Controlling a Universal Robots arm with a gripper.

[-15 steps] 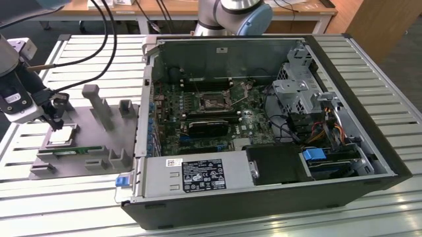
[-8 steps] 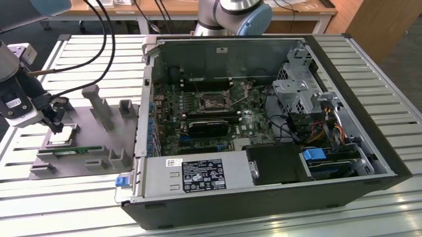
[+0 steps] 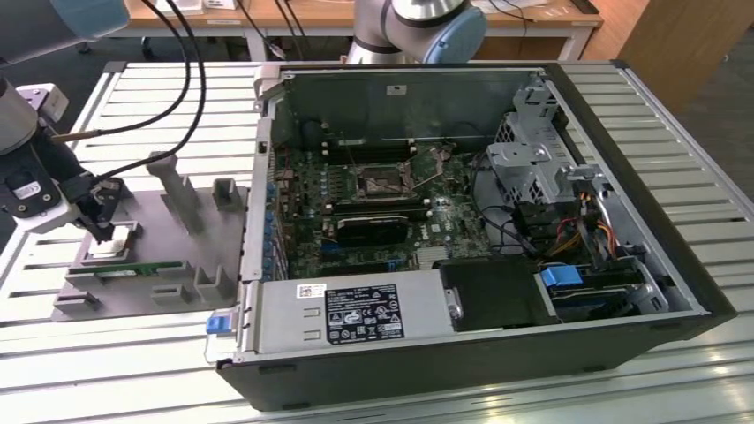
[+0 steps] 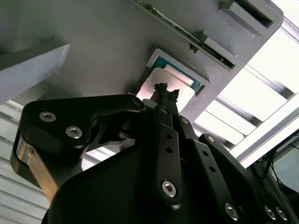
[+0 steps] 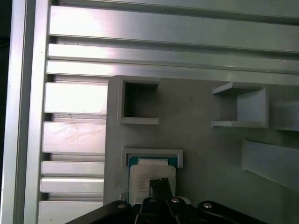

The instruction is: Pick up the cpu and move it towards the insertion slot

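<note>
Tool [image 3: 104,231] over cpu [image 5: 140,175]; tray [image 3: 151,228] posts [image 3: 179,190] beside.

The gripper [image 4: 164,91] is made in matte black and fastened with silver socket screws [image 4: 169,187]; a brass-coloured piece [image 4: 28,163] is set at its side. Behind it a white-and-grey wrist housing [image 3: 35,208] is mounted, black cables [image 3: 200,84] are led away, and the silver arm [image 3: 412,26] is capped in light blue.

An open computer case [image 3: 471,371] lies at the exterior view's centre and right. At left, a grey tray [image 3: 218,238] holds 1 green memory stick [image 3: 136,268] on the slatted aluminium table [image 3: 118,371].
</note>
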